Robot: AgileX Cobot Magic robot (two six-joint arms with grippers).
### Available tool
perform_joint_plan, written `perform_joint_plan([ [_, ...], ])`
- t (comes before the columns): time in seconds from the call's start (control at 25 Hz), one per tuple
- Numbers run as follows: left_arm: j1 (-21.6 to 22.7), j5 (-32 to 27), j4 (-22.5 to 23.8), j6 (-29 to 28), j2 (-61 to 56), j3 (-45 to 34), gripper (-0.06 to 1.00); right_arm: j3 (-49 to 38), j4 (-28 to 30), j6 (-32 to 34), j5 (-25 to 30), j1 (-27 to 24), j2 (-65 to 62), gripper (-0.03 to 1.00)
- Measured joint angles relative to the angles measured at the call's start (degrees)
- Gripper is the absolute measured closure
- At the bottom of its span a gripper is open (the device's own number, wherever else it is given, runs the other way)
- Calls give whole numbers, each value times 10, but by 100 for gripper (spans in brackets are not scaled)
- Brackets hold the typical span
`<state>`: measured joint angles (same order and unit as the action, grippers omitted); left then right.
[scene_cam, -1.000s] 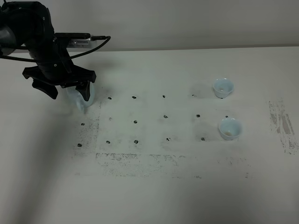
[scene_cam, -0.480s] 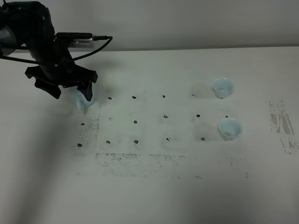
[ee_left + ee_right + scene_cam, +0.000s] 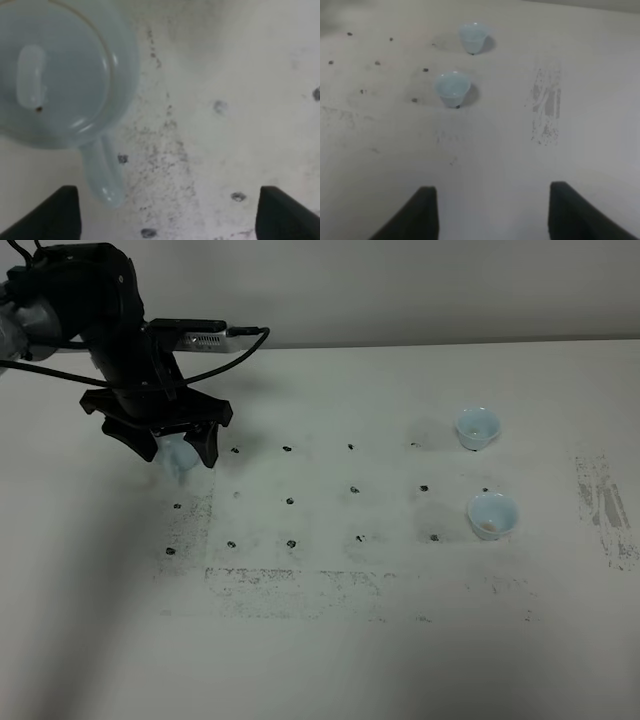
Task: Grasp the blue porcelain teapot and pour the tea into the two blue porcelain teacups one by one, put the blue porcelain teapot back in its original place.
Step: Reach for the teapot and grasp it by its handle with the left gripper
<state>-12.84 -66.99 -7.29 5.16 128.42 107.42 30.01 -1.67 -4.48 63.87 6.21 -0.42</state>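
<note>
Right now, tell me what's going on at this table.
The left gripper hangs over the blue porcelain teapot at the left side of the table. Its jaws are wide open and not gripping, and the teapot sits on the table. The two blue porcelain teacups stand apart on the right, untouched. The right gripper is held back from them, holding nothing.

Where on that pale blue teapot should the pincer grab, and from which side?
Probably the stubby piece jutting sideways from the blue porcelain teapot, coming straight down with a finger on each side. The body looks round, glossy and wide; that narrow piece lies near the open left pincer.
</note>
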Motion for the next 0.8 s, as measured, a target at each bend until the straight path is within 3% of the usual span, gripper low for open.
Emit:
perform_joint_plan([
  [0.44,1,-8,46,14,10,6,27,0,0,1,0,0,0,50],
  [0.8,1,30,47,2,10,6,27,0,1,1,0,0,0,50],
])
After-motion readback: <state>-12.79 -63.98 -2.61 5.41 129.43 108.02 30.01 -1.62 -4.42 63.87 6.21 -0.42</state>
